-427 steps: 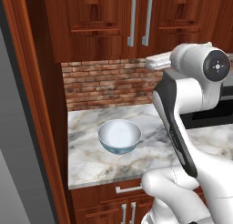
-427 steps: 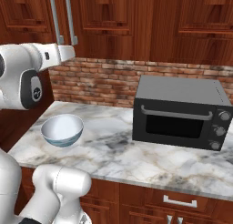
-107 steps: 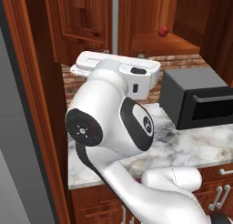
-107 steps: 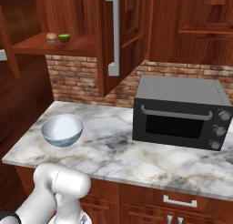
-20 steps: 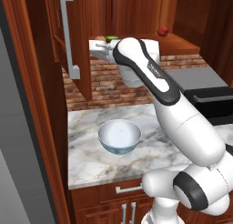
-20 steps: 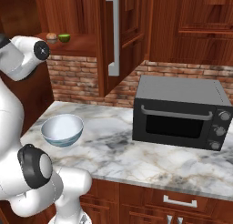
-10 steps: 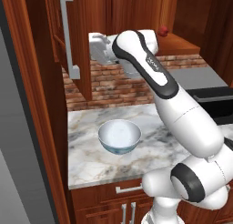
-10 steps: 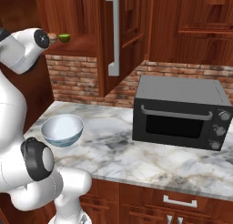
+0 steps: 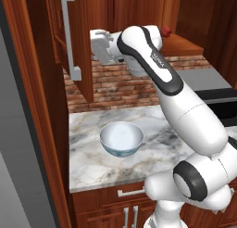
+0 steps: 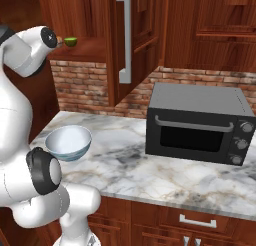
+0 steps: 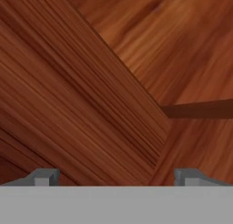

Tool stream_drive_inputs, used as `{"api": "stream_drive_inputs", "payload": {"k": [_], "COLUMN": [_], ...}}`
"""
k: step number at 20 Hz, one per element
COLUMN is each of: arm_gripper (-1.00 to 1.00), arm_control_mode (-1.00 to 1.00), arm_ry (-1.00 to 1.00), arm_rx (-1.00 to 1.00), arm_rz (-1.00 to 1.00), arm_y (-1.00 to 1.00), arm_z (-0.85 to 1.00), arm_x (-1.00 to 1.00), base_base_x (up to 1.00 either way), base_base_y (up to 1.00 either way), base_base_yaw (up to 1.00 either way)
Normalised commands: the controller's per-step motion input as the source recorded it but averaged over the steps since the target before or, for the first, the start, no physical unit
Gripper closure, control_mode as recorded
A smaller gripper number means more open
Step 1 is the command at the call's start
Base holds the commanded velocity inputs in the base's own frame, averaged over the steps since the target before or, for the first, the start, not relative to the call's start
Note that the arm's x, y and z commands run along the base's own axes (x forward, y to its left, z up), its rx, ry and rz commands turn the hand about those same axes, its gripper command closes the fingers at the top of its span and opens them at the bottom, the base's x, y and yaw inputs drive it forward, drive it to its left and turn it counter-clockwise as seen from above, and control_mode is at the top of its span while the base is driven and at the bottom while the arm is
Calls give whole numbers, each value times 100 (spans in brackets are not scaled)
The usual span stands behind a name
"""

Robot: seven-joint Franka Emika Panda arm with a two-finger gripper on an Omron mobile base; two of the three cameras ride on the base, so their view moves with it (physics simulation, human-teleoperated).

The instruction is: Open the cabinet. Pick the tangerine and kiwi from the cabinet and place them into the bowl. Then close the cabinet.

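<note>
Marble table carries the bowl; pincer spread wide in front of the open cabinet, near the left door.

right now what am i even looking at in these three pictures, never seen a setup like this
A white robot arm stands in a rendered kitchen. Two pictures come from cameras on its base, behind it to the left and the right; the third looks along its tool, which is open, holds nothing and faces reddish-brown wood. On the marble counter sit a wide pale-blue bowl and a black microwave. The reddish-brown wall cabinet hangs open; on its shelf a small lime-green kiwi lies next to the arm, and a small red fruit sits farther along.
</note>
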Motion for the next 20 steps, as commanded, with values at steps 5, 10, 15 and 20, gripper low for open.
{"api": "stream_drive_inputs", "payload": {"k": [5, 10, 15, 20], "arm_gripper": [-100, -100, -100, -100], "arm_control_mode": [-100, -100, -100, -100], "arm_ry": [0, 0, 0, 0], "arm_rx": [0, -2, -1, 0], "arm_rz": [0, 0, 0, 0], "arm_y": [1, 6, 2, 0], "arm_z": [-7, -1, 0, 0], "arm_x": [0, 0, 0, 0], "base_base_x": [0, 0, 0, 0], "base_base_y": [0, 0, 0, 0], "base_base_yaw": [0, 0, 0, 0]}}
